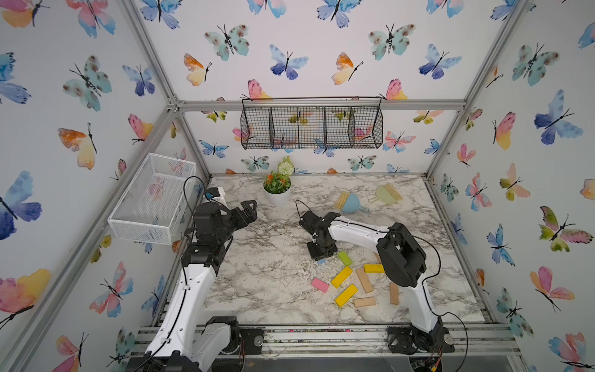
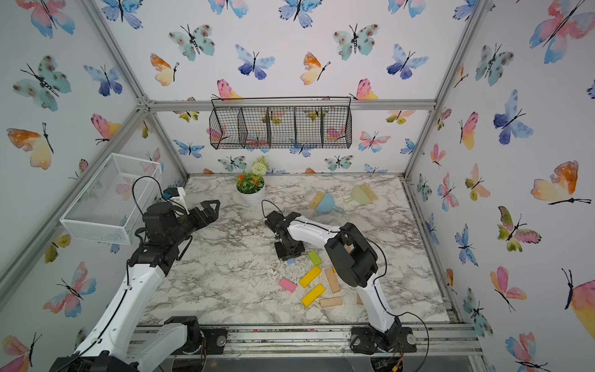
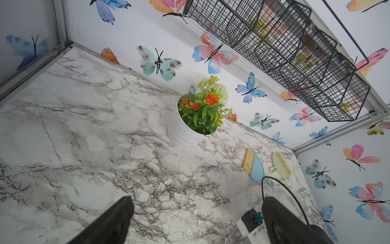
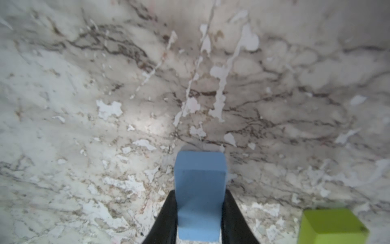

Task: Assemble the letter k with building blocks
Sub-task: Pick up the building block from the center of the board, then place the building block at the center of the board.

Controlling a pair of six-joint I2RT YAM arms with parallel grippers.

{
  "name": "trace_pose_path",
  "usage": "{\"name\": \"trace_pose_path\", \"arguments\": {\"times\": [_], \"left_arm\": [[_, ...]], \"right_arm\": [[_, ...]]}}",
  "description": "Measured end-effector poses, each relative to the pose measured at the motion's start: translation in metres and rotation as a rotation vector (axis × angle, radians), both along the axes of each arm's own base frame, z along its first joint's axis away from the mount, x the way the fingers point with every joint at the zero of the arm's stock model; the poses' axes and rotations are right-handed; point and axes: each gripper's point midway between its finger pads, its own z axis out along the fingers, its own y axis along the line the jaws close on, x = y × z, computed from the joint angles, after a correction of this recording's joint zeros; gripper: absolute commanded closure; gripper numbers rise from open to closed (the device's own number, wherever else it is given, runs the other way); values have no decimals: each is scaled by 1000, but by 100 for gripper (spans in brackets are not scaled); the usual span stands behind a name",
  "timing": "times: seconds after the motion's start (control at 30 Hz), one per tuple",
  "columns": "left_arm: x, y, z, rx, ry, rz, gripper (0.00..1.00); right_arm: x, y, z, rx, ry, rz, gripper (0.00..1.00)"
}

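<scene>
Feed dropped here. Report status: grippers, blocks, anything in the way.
Left gripper open, empty. Right gripper shut on light blue block. Green block close beside, not touching. Other blocks scattered loose, no K yet.

I count three yellow bars and four tan wood bars, the fourth showing only as a sliver. With one light blue bar, one green bar and one pink bar, that makes ten bars in all. Beyond those I count two mini dustpans, one blue dustpan and one green dustpan, two brushes, one potted plant, and two wire baskets, one black basket and one white basket.
</scene>
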Motion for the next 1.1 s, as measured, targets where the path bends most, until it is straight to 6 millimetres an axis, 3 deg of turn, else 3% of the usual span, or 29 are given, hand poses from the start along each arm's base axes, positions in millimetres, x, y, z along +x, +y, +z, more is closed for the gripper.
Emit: {"name": "trace_pose_path", "arguments": {"times": [0.1, 0.27, 0.43, 1.1], "left_arm": [[0, 0, 0, 0, 0, 0, 0], [0, 0, 0, 1, 0, 2, 0], [0, 2, 0, 4, 0, 11, 0], [1, 3, 0, 6, 0, 17, 0]], "right_arm": [[14, 17, 9, 37, -31, -4, 96], [46, 54, 26, 117, -104, -22, 99], [73, 76, 31, 159, -171, -89, 99], [85, 89, 8, 216, -133, -287, 99]]}}
